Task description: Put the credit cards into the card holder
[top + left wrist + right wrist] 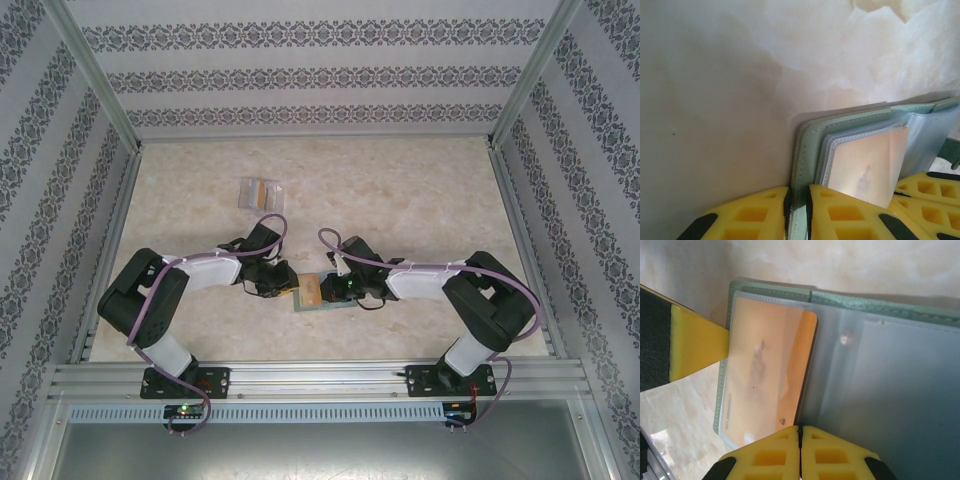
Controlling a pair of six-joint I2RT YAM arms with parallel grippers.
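The sage-green card holder (322, 293) lies open on the table between my two grippers. An orange-yellow credit card (765, 370) sits flat inside a clear sleeve on its left page, its right edge sticking out past the sleeve. My left gripper (798, 210) is part open around the green cover edge of the card holder (807, 145), with the card (865, 165) just beside it. My right gripper (799, 440) is shut, fingers touching, tips at the card's lower right corner above the clear sleeves. A green cover rim (880, 307) runs along the top.
A clear plastic stand (262, 191) with something tan in it stands farther back on the marble-patterned table (420, 200). Patterned walls close in the table on three sides. A metal rail (320, 375) runs along the near edge.
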